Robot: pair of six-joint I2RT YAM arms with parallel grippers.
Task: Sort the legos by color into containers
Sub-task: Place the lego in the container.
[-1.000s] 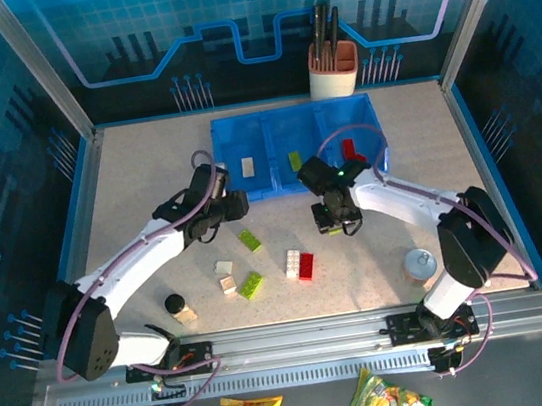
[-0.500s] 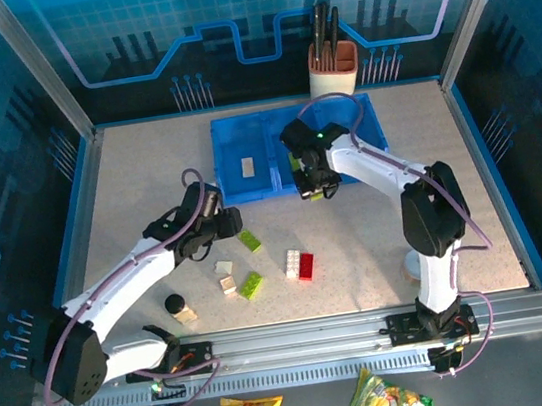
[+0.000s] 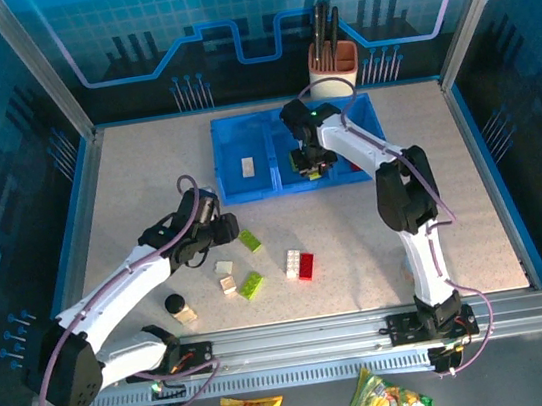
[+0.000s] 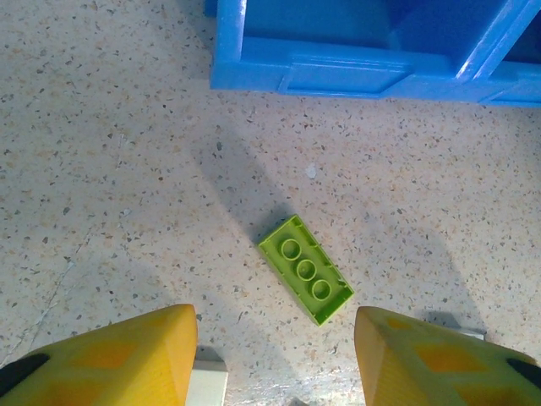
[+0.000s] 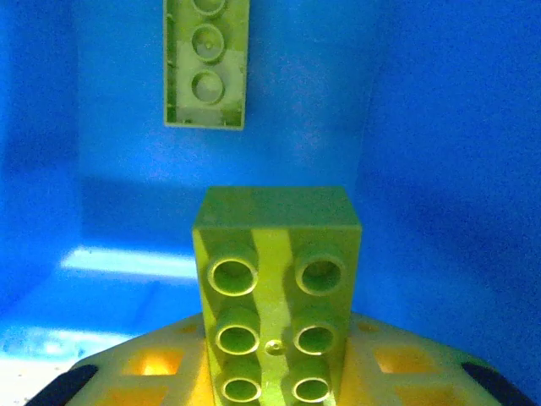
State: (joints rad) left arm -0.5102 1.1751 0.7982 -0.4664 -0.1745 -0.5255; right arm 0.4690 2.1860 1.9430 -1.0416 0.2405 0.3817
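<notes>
Right claw (image 3: 308,160) is out over the blue tray (image 3: 249,193) at the far edge of the desk (image 3: 137,181), jaws pinched tight on the held lime brick (image 5: 276,279). The brick is studs up and poking forward into the middle compartment (image 5: 439,127), and that looks like the right bin, because a sorted lime brick (image 5: 205,63) lies hollow side up on its floor just ahead. The danger here is the release. I can't judge how high the brick hangs, and a drop from too far up could bounce it off the wall or over the divider into the compartment with the white brick (image 3: 248,167). It might also cling to a pad and ride back out. Nearer the middle of the desk, left claw (image 4: 275,359) hovers with its jaws partly spread and nothing between them, and the loose lime brick (image 4: 306,269) lies on the desk just ahead. That brick lies diagonal to the jaws, so a straight close would likely catch corners and spin or squirt it away. A white piece (image 4: 207,382) just beside the left finger could be knocked on the way down.
</notes>
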